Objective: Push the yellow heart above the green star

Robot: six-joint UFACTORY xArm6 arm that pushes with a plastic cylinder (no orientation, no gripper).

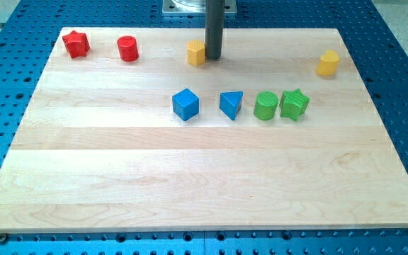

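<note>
Eight small blocks sat on the pale wooden worktop [190, 184], listed here from the view's left to the view's right:

- Red star [76, 44] lay at the top left corner of the worktop.
- Red cylinder [127, 48] stood just to the right of it, apart from the star.
- Yellow block [195, 52], its shape hard to make out, sat near the top edge at mid-width; my tip [213, 57] stood just at its right side, touching or nearly so, I could not tell which.
- No pincer was fitted: the arm ended in a plain dark rod, so there was nothing to open or close.
- Blue cube [185, 104] lay lower, toward the middle of the worktop.
- Blue triangle [231, 105] sat to its right, with a gap between them.
- Green cylinder [265, 106] came next, touching or almost touching the green star [294, 104] at its right.
- Yellow heart [327, 63] lay farthest right, higher than the green star and slightly right of it, well apart from my tip.
</note>
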